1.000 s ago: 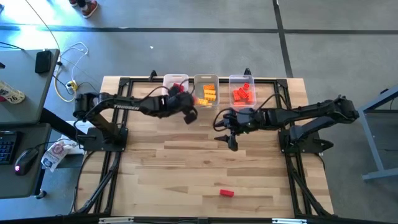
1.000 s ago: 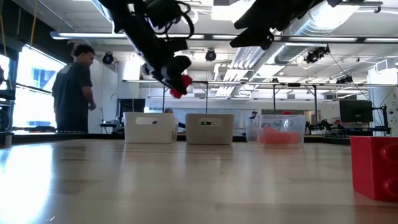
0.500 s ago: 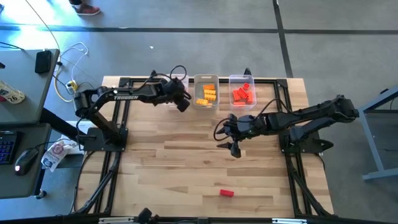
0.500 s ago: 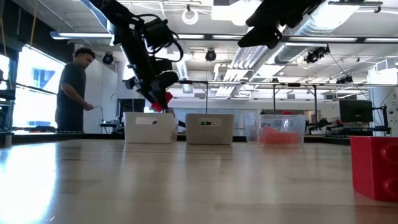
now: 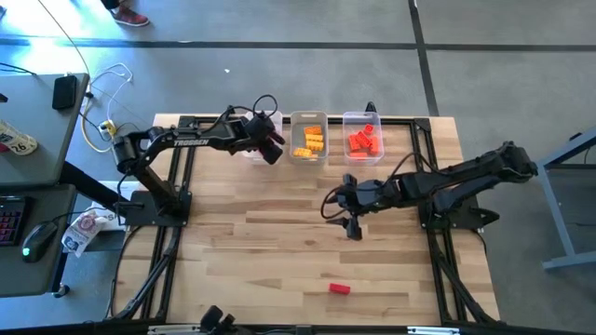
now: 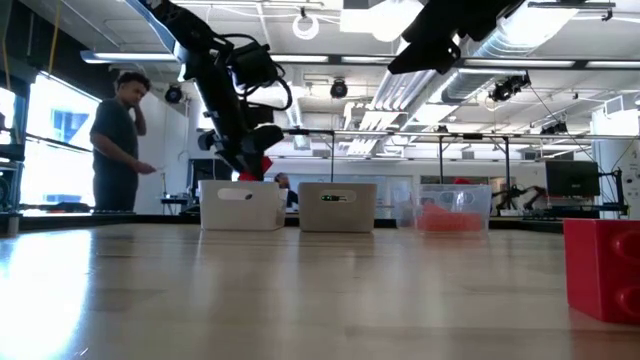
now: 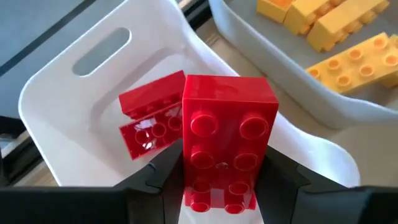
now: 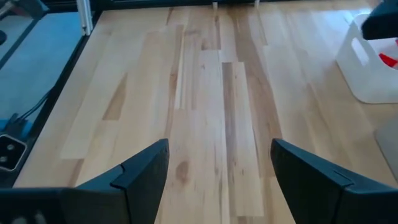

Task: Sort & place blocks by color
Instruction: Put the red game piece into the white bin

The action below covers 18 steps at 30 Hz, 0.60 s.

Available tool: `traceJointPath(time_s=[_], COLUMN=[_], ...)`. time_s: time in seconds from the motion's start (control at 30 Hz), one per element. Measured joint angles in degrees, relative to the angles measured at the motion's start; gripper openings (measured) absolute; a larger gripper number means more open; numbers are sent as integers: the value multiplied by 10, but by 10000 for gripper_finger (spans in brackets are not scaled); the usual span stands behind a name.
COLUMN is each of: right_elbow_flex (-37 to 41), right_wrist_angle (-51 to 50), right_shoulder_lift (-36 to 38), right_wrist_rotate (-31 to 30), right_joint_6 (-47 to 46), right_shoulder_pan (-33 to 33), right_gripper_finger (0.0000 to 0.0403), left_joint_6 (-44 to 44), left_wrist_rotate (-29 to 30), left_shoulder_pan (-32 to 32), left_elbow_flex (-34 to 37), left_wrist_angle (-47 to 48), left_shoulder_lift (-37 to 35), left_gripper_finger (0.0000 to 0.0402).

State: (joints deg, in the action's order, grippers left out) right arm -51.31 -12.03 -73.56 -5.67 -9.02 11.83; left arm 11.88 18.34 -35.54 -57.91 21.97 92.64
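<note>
Red block (image 7: 225, 140) held above other red ones (image 7: 149, 118); yellow (image 5: 308, 140), orange-red (image 5: 364, 140) binned; one (image 5: 339, 288) loose.

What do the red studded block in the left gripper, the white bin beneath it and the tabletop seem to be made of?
Red studded block: glossy moulded plastic, with highlights on its studs.
White bin: smooth, probably plastic, with a moulded handle slot.
Tabletop: wood planks, with visible grain and seams.

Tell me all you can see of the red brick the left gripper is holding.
The red brick is glossy plastic, rectangular, with two rows of round studs facing the wrist camera. The left gripper is shut on its long sides, holding it above the left bin, where other red bricks already lie. It touches only the fingers.
</note>
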Motion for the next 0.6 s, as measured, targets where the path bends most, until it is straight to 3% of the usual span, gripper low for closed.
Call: traceJointPath(time_s=[0.6], right_elbow_flex=[0], right_wrist_angle=[1], right_shoulder_lift=[0], right_wrist_rotate=[-74], right_joint_6=[-43], right_shoulder_pan=[61], right_gripper_finger=[268], left_joint_6=[0], left_wrist_rotate=[-6], left_shoulder_pan=[1], left_elbow_flex=[0], left_wrist_angle=[23], left_shoulder_lift=[4], left_gripper_finger=[224])
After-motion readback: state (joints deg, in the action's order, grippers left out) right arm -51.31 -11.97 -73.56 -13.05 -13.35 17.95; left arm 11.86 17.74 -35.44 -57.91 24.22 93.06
